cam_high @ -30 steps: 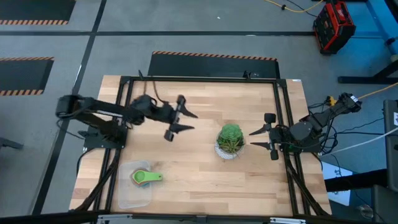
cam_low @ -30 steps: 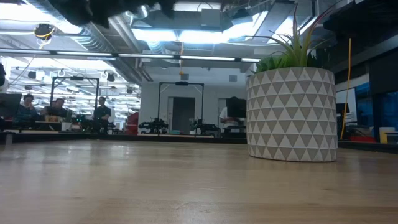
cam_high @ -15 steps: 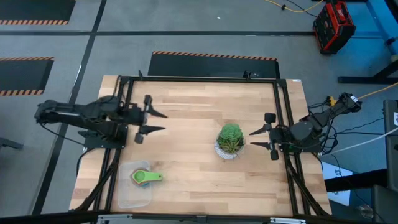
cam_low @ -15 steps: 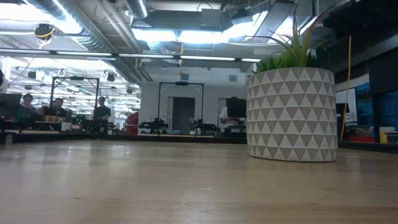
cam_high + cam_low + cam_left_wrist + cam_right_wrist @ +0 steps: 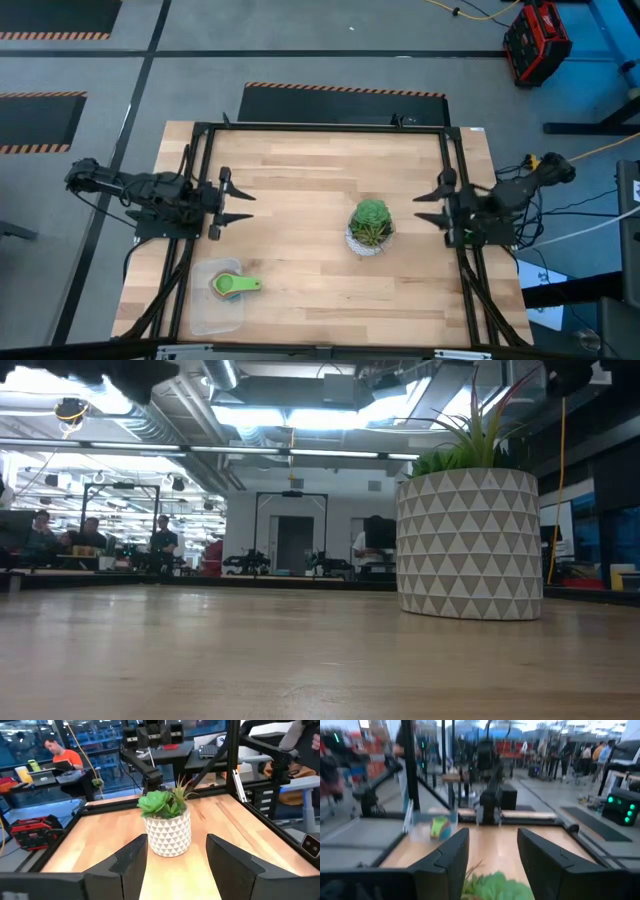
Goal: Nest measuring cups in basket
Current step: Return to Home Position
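Dark six-joint left arm [image 5: 130, 187]: folded at the left edge of the high view, mid-height, wrist aimed toward frame centre. Left two-finger gripper [image 5: 243, 206]: dark fingers [image 5: 131, 865] set wide apart.

Dark six-joint right arm [image 5: 510, 195]: folded at the right edge, mid-height, wrist aimed toward centre. Right two-finger gripper [image 5: 425, 208]: fingers [image 5: 445, 865] likewise parted.

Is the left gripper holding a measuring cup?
No, the left gripper is open and empty; the measuring cups lie in the basket.
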Controlling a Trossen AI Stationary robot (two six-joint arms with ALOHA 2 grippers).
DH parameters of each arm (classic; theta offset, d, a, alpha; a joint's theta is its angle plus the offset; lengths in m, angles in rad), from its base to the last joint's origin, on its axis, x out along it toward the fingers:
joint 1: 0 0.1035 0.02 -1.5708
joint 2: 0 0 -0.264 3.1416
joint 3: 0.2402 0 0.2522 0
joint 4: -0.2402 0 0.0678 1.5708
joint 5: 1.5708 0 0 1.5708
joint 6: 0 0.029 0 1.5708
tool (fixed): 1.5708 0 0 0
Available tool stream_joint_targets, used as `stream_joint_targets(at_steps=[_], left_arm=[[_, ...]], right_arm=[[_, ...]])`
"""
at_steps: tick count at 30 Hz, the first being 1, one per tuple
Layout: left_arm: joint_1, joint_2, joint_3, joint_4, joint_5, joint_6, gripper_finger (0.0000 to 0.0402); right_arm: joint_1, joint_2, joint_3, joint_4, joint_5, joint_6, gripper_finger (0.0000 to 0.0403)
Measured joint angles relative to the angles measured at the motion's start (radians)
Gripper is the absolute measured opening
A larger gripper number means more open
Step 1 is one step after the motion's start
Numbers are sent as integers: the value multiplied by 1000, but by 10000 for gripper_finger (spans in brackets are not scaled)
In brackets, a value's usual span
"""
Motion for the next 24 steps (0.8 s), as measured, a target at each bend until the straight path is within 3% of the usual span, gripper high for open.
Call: stream_joint_targets(at_steps=[9, 24], left_arm=[[1, -143, -166, 86, -27, 1, 195], [1, -411, -354, 87, -27, -4, 195]], right_arm=[[0, -222, 1, -166, -1, 35, 173], [0, -339, 1, -306, 36, 55, 173]])
